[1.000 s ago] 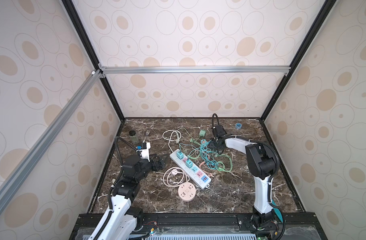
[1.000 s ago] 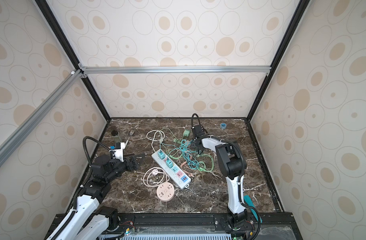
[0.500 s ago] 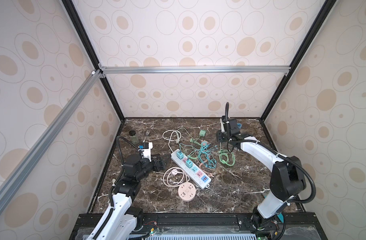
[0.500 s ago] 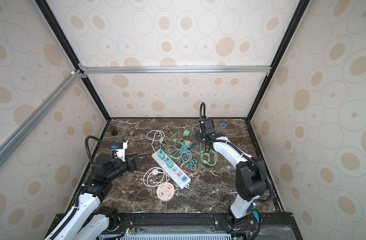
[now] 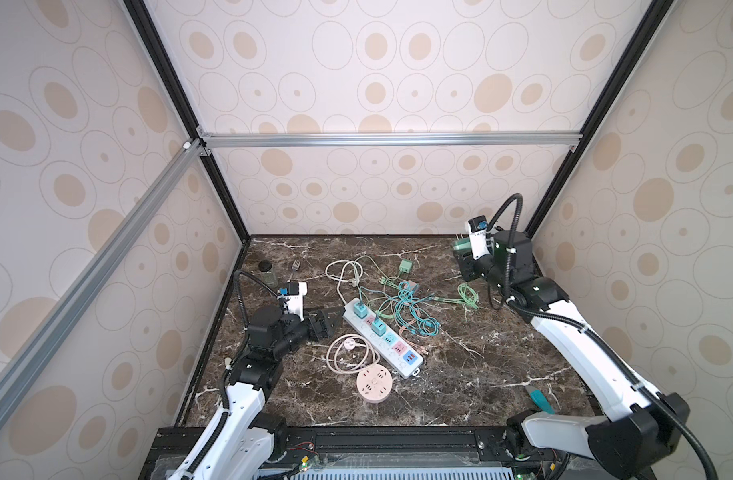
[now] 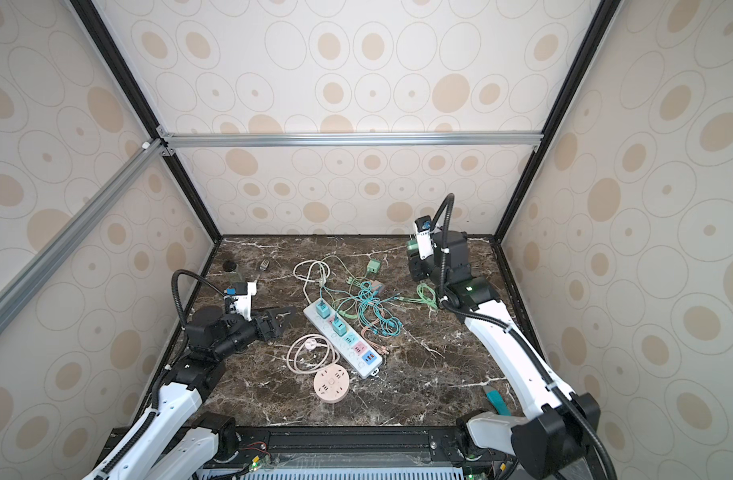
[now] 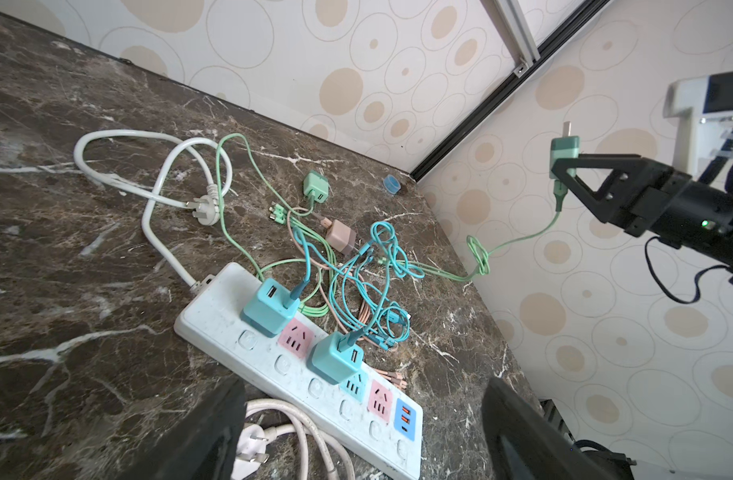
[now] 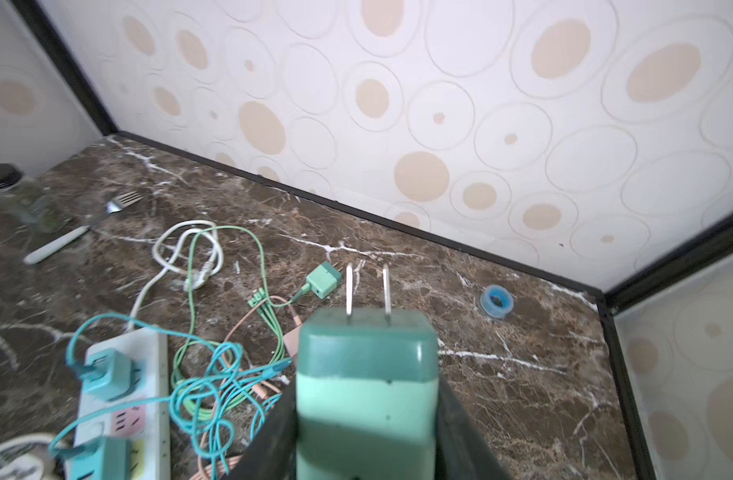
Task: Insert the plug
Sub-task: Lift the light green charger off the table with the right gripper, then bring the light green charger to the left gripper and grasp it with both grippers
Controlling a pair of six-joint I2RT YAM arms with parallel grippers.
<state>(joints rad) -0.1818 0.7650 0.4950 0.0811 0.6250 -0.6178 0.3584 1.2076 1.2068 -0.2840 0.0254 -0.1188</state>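
My right gripper [image 8: 367, 399] is shut on a green plug [image 8: 365, 395], whose two metal prongs [image 8: 367, 286] point up. Both top views show the gripper [image 5: 464, 262] [image 6: 414, 259] raised near the back right corner. The plug's green cable [image 7: 518, 239] hangs down to the tangle on the table. The white power strip [image 5: 373, 345] [image 7: 215, 307] lies mid-table with two teal chargers [image 7: 269, 307] [image 7: 335, 357] plugged in and pink sockets [image 7: 296, 334] free. My left gripper [image 5: 333, 322] [image 7: 362, 390] hovers open just left of the strip, holding nothing.
A loose green charger [image 5: 405, 267], a tan charger [image 7: 342, 237] and tangled teal cables [image 5: 414, 316] lie behind the strip. Also here: white cord [image 5: 344, 270], pink round socket [image 5: 374, 384], fork [image 5: 294, 266], jar [image 5: 267, 270], blue tape roll [image 8: 497, 301], teal tool [image 5: 539, 397].
My right arm has swung from the cable tangle to the back right and lifted, carrying the green plug and trailing its cable. The left gripper has barely moved.
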